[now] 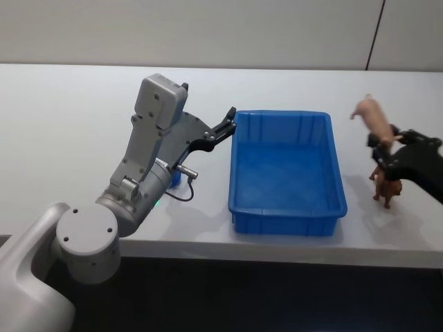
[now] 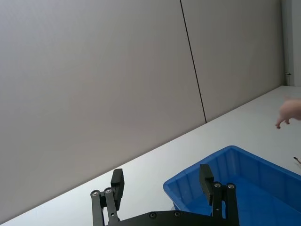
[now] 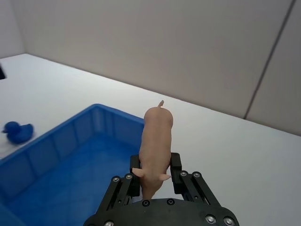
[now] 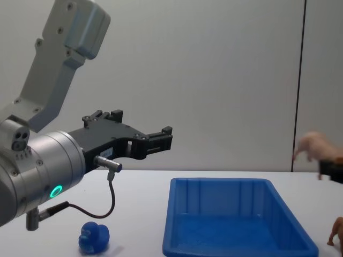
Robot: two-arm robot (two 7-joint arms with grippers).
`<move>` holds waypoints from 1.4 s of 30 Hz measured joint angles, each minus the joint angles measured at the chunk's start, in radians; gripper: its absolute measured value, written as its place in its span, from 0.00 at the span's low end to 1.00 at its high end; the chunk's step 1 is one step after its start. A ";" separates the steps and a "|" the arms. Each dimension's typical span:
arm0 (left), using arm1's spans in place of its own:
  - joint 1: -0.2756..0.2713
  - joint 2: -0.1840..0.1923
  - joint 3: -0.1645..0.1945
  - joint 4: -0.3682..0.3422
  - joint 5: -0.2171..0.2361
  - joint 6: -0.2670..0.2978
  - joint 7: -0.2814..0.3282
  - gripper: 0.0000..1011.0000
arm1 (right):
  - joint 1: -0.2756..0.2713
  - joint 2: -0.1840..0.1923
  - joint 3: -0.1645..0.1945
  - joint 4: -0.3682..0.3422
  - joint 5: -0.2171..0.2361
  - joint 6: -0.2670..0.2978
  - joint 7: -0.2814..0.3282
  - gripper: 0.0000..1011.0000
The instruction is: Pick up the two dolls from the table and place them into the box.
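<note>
The blue box [image 1: 336, 160] stands in the middle of the table. My right gripper [image 1: 385, 140] hangs in the air just right of it, shut on the pale pink pig [image 1: 372, 116], which also appears in the right wrist view [image 3: 156, 136] between the fingers [image 3: 175, 165]. Below that gripper a brown four-legged doll [image 1: 387, 188] stands on the table. Left of the box, a round blue duck [image 4: 94, 237] sits on the table under my left arm. My left gripper [image 1: 228, 123] is open and empty, raised beside the box's far left corner.
The left arm's body and a looping cable [image 4: 110, 201] hang over the duck. The table's front edge [image 1: 277, 250] runs close to the box. A plain wall stands behind the table.
</note>
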 joint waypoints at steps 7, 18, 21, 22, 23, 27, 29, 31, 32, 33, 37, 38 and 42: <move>0.000 0.000 0.000 0.000 0.000 0.000 0.000 0.99 | 0.044 -0.033 -0.037 0.014 -0.046 0.052 0.080 0.36; 0.000 0.000 0.000 0.000 0.000 0.000 0.000 0.99 | 0.131 -0.092 -0.090 0.110 -0.126 0.137 0.153 0.53; 0.000 0.000 0.000 0.000 0.000 0.000 0.000 0.99 | 0.153 -0.103 -0.095 0.134 -0.139 0.149 0.162 0.62; 0.000 0.000 0.000 0.000 0.000 0.000 0.000 0.99 | 0.163 -0.107 -0.098 0.144 -0.144 0.152 0.165 0.64; 0.000 0.000 0.000 0.000 0.000 0.000 0.000 0.99 | 0.167 -0.109 -0.098 0.148 -0.145 0.154 0.166 0.71; 0.000 0.000 0.000 0.000 0.000 0.000 0.000 0.99 | 0.188 -0.117 -0.100 0.166 -0.152 0.156 0.167 0.81; 0.000 0.000 0.000 0.000 0.000 0.000 0.000 0.99 | 0.195 -0.119 -0.100 0.171 -0.153 0.156 0.165 0.85; 0.000 0.000 0.000 0.000 0.000 0.000 0.000 0.99 | 0.201 -0.120 -0.097 0.173 -0.153 0.152 0.155 0.91; 0.000 0.000 0.000 0.000 0.000 0.000 0.000 0.99 | 0.203 -0.120 -0.096 0.174 -0.152 0.151 0.151 0.93; 0.000 0.000 0.000 0.000 0.000 0.000 0.000 0.99 | 0.205 -0.120 -0.093 0.174 -0.149 0.148 0.142 0.96; 0.000 0.000 0.000 0.000 0.000 0.000 0.000 0.99 | 0.205 -0.116 -0.082 0.165 -0.135 0.140 0.112 0.99; 0.000 0.000 0.000 0.000 0.000 0.000 0.000 0.99 | 0.205 -0.115 -0.081 0.163 -0.133 0.140 0.108 0.99; 0.000 0.000 0.000 0.000 0.000 0.000 0.000 0.99 | 0.193 -0.104 -0.067 0.144 -0.113 0.134 0.071 0.99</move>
